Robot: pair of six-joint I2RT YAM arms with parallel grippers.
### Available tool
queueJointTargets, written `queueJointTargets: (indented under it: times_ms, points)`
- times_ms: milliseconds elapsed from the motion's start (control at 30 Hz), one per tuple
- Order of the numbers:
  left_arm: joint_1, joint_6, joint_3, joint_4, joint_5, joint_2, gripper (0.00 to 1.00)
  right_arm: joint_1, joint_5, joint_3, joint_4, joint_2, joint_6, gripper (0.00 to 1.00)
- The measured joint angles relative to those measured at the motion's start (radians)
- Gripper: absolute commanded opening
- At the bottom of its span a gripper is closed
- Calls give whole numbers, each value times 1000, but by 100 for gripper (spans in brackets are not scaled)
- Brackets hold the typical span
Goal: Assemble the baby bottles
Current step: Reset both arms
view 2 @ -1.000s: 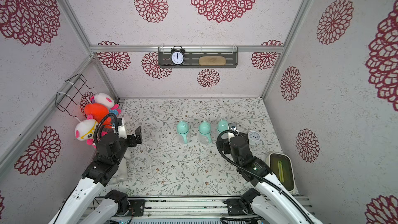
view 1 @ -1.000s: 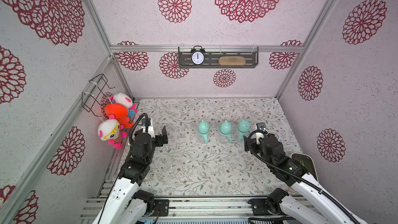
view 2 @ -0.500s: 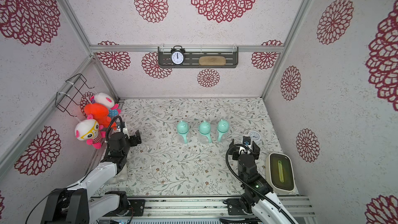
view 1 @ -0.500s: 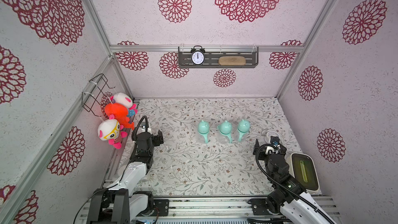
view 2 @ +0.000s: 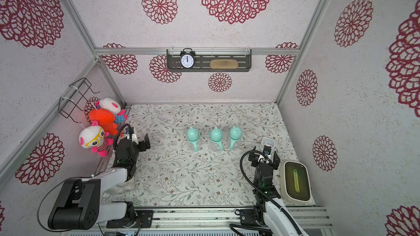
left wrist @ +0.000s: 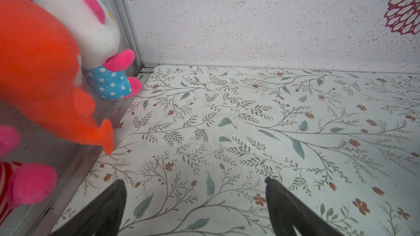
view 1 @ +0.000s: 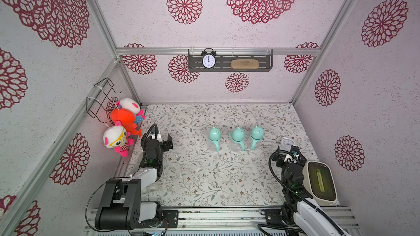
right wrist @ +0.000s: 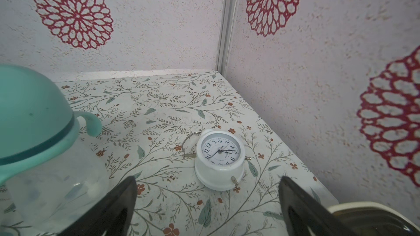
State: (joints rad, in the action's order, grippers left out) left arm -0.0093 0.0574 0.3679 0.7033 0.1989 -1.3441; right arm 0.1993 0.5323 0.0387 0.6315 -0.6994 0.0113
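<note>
Bottles (view 1: 237, 136) stand between left hand (view 1: 162, 142) and right hand (view 1: 289, 157), touching neither.

The 3 baby bottles (view 1: 237, 140) have clear plastic bodies (view 1: 234, 148), mint caps (view 1: 257, 132) with small bumps on top.

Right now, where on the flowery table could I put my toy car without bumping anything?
The strip between the three baby bottles and the back wall is bare. So is the middle in front of the bottles, between the left arm and the right arm. The right side is crowded: white clock, right gripper and cream box sit close together.
</note>
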Motion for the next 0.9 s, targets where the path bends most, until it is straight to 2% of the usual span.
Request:
queueJointTargets:
  times_ms: [200,433,600,900]
  points:
    - [19,-25,0,71,-19,-59,98,-105,-96,-13,224,-230,19,98]
    - [49,-24,0,137,-41,-118,98,-140,-170,-3,444,-512,26,98]
    - [71,-18,-12,235,-48,-190,98,-158,-197,30,545,-627,27,98]
    - [86,15,13,225,-29,-201,98,-188,-212,85,676,-832,60,98]
